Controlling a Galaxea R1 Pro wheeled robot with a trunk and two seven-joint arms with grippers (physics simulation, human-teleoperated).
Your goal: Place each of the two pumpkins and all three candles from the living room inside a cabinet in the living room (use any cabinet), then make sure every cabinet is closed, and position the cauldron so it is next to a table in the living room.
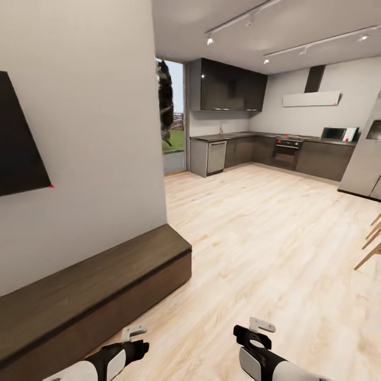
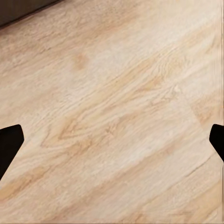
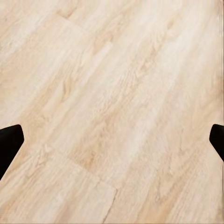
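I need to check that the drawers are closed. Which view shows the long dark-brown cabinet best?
The head view: the cabinet runs along the wall at left, its front flush, no drawer pulled out. The left wrist view catches a dark corner, probably its base. The right wrist view shows wooden floor.

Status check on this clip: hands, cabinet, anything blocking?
Left hand open, empty, over bare floor. Right hand open, empty. Cabinet at left along wall, fronts shut as far as visible. Floor ahead unobstructed toward kitchen.
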